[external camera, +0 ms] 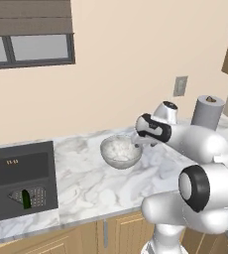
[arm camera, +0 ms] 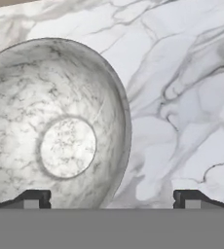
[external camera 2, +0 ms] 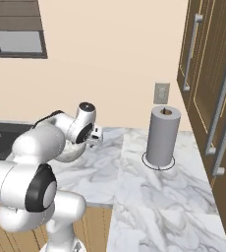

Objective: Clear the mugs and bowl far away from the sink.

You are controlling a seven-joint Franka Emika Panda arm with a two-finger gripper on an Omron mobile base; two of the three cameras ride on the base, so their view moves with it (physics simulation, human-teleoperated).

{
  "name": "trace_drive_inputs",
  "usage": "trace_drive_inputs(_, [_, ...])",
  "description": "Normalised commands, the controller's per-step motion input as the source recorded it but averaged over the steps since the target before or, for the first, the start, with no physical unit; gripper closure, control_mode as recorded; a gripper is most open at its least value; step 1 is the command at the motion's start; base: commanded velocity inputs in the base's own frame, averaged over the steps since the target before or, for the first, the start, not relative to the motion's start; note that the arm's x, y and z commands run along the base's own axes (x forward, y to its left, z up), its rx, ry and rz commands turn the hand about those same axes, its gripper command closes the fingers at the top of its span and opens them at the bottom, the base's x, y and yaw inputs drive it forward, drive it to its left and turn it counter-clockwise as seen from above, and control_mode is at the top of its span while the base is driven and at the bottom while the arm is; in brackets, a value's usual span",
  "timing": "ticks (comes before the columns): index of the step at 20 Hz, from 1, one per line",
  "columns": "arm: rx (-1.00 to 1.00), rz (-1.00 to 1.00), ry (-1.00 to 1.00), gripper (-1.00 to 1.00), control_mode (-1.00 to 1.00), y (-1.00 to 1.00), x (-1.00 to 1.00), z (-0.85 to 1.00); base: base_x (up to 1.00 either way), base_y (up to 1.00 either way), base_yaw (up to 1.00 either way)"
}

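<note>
While the white arm reaches forward over the counter (external camera: 86, 183), its gripper (arm camera: 112, 198) hangs above the right edge of the bowl (external camera: 121, 151) with the jaws spread wide and nothing between them. In the hand view one dark finger tip (arm camera: 33, 198) stands over the inside of the bowl and the other one over the bare marble beside it, so the rim passes between them.

This bowl is round and shallow, with a smooth speckled grey-white surface and a flat pale circle at its bottom. It stands upright on the counter, well apart from the sink (external camera: 19, 181), near the back wall.

Its support, the counter, is white marble with soft grey veins, and wooden cabinet doors run below its front edge. At the left, the sink is a dark grey rectangular basin, set into the marble, and a wire rack (external camera: 29, 196) lies inside it with a small green thing on it.

To the right, a grey paper-towel roll (external camera 2: 162, 135) stands upright on a round base, a plain smooth cylinder. Behind it a grey outlet plate (external camera 2: 160, 93) sits on the beige wall.
</note>
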Motion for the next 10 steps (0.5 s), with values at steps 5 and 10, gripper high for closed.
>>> trace_drive_inputs(5, [0.0,0.01,0.0,-1.0,-1.0,0.0,0.29,-0.37,0.0,0.0,0.0])
trace_drive_inputs(10, [0.0,0.01,0.0,-1.0,-1.0,0.0,0.25,-0.31,0.0,0.0,0.0])
